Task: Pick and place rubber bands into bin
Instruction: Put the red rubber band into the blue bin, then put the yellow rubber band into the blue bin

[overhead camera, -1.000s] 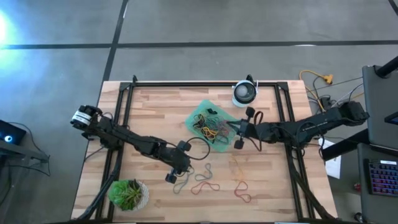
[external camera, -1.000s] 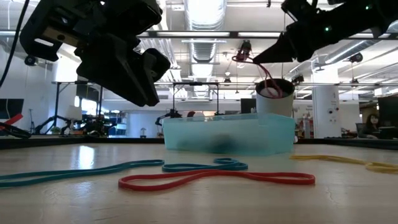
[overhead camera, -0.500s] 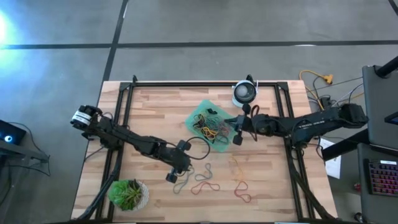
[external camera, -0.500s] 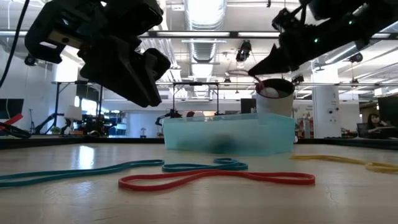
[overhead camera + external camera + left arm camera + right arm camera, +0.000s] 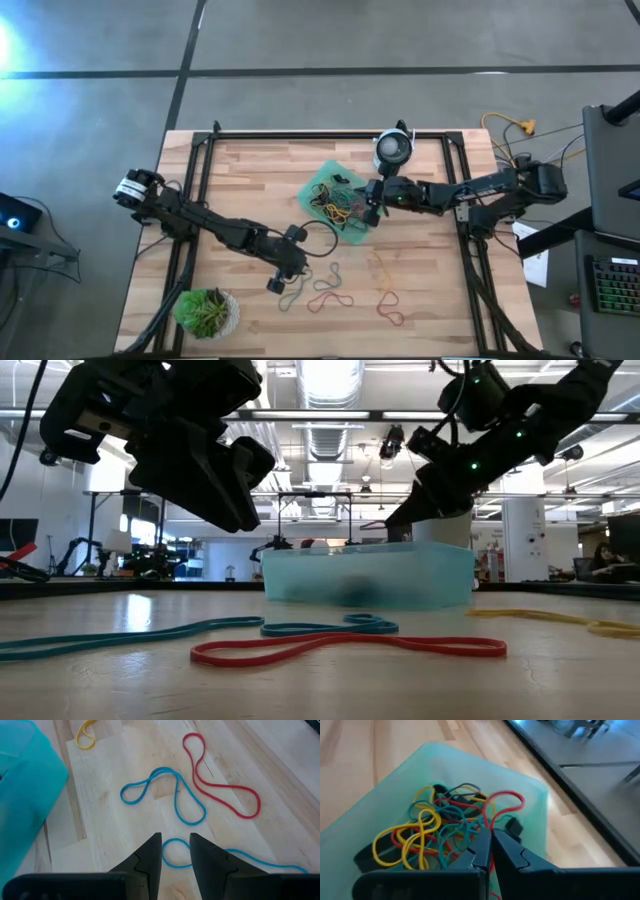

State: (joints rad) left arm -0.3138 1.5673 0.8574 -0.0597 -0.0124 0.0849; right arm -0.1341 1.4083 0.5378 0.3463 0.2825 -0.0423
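Observation:
The mint-green bin stands at the table's middle, with several coloured rubber bands piled in it; it also shows in the low view. My right gripper is over the bin's right part, low over the pile, shut on a red rubber band. My left gripper hangs above the table toward the near edge, slightly open and empty, over a blue band. A red band and a yellow band lie flat on the wood. My right gripper pinches a strand of the red rubber band between its two fingertips. The fingers slant down from the table's right side. The band's free loop lies slack beyond the tips, over the pile in the bin.
A round white-and-black device stands just behind the bin. A potted plant sits at the near left corner. A black cable loop lies by my left arm. Black frame rails run along the table's sides.
My right gripper has gone toward the table's left edge and down, from beside the bin to low over its pile, still shut. The red band that hung below the fingers now lies with its loop in the bin.

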